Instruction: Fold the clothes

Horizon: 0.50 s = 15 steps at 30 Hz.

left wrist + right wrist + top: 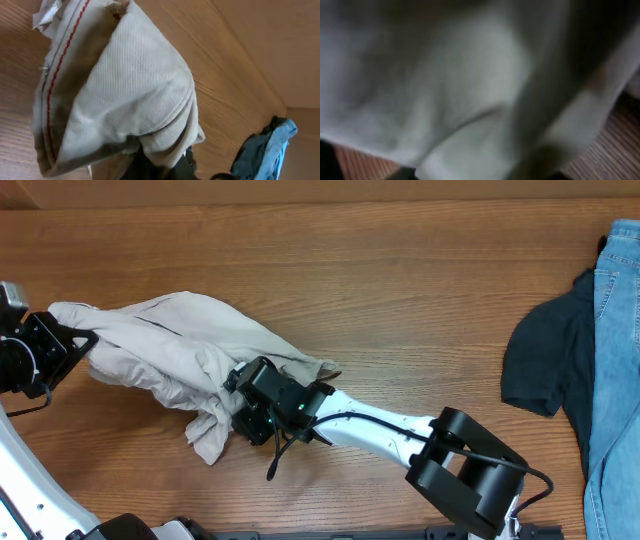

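Note:
The clothes, a pair of beige shorts [170, 350], hang from my left gripper over the left half of the wooden table [400, 290]. At the far left my left gripper [80, 338] is shut on their left edge. In the left wrist view the ribbed cloth [130, 85] with a red-stitched seam hangs from the dark jaws at the bottom. My right gripper [235, 405] is pushed into the lower right folds of the shorts. In the right wrist view blurred pale cloth [445, 75] fills the picture and hides the fingers, so whether they are open or shut does not show.
A dark navy garment [550, 365] and blue jeans [615, 360] lie at the table's right edge, also seen as a dark and blue heap [260, 150] in the left wrist view. Bare wood lies between them and the shorts.

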{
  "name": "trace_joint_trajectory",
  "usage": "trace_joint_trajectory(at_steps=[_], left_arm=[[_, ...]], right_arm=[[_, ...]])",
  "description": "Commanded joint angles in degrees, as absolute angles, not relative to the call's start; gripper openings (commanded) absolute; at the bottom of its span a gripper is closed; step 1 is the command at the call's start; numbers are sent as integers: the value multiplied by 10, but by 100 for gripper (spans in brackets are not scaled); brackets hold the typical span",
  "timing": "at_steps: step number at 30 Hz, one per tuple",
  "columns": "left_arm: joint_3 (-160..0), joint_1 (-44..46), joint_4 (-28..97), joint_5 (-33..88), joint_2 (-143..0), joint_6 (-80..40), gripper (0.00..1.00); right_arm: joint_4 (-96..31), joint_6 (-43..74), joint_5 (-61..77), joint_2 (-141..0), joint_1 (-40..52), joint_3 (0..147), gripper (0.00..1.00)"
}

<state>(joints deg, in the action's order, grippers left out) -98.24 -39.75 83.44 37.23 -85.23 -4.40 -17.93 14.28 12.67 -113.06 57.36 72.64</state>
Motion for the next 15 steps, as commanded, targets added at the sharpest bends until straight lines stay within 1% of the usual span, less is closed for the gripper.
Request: trace_joint_trajectory(at_steps=[1,3,4,5,6,8,9,10,11,12,14,15], left_arm=[[-1004,-397,834,401,-838,-30,4],[-1004,-397,832,396,-838,-29,4],[-1004,-397,829,384,-838,-29,4],[-1004,-397,827,371,-838,-29,4],[-1004,-397,827,359,-838,-29,4],[-1004,-397,826,349,-839,-28,4],[-1004,-397,825,348,-839,-27,4],[-1004,-397,825,346,-839,-27,4],[-1004,-397,826,341,-839,-27,4],[-1004,-397,829,341,-838,-21,4],[-1004,-397,836,340,-838,-11,4],[-1004,-397,838,339,-839,-10,4]], right_arm=[[-221,164,56,-1123,557,731,4],[-296,163,-65,-1104,529,739,4],[-333,144,-130,-1091,507,745,4],[-350,114,-164,-1081,488,749,4],[-361,74,-184,-1070,463,754,4],[-366,37,-158,-1055,412,763,4],[-369,29,-135,-1050,389,765,15],[-374,29,-126,-1047,377,765,43],[-382,30,-112,-1044,359,765,64],[-399,36,-79,-1042,338,766,70],[-430,50,31,-1040,315,766,71],[-445,50,97,-1040,307,766,73]])
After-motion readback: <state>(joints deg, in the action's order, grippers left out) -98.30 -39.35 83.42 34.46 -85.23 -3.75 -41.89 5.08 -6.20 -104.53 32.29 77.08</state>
